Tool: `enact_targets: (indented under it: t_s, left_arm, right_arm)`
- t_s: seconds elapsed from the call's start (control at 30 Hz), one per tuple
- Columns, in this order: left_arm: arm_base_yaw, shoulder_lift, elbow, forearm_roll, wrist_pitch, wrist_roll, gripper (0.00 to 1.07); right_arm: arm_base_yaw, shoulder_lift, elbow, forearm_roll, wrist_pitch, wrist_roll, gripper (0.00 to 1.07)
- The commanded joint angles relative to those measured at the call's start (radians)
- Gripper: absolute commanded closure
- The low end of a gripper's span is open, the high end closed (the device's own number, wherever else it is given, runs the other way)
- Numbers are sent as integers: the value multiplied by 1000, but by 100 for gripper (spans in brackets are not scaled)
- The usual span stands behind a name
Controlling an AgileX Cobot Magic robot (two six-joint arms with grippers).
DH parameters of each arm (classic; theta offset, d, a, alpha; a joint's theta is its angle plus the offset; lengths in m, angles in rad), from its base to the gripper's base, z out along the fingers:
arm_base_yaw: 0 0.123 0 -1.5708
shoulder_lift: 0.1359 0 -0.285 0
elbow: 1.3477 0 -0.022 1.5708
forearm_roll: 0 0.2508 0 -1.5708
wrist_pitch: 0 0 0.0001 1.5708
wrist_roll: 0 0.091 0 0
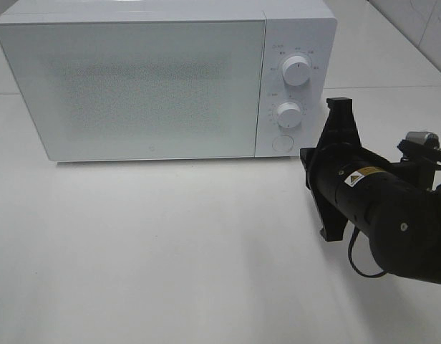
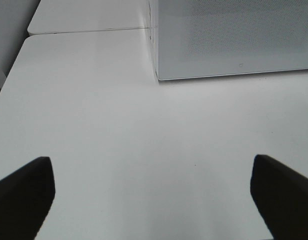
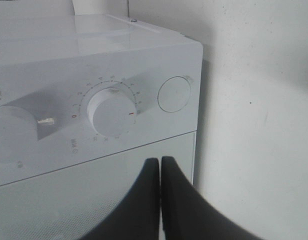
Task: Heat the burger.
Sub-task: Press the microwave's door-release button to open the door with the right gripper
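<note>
We are looking down on a broad white tabletop carrying a boxy white microwave oven, its frosted door sitting shut. Our right gripper is hovering before the control panel's lower round white dial, black fingers pressed together on nothing. Our left gripper is gaping wide above the tabletop. We cannot tell where the burger is

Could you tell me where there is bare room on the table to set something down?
Free: the table in front of the microwave door, leftward from the right arm. Crowded: by the control panel, where the right end effector hovers.
</note>
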Motion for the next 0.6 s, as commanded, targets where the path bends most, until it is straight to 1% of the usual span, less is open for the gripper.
enact_targets:
  t_s: [0.03,0.27,0.6]
  left_arm:
    - [1,-24,3,-9,-10,-1,7]
    - [1,-24,3,-9,-10,-1,7]
    - [1,-24,3,-9,-10,-1,7]
  right_arm:
    - [-14,36,-20,-27,16,0,107]
    - [-19,115,-76,-64,21,29,107]
    - [-111,200,-190,-161,76,23,107]
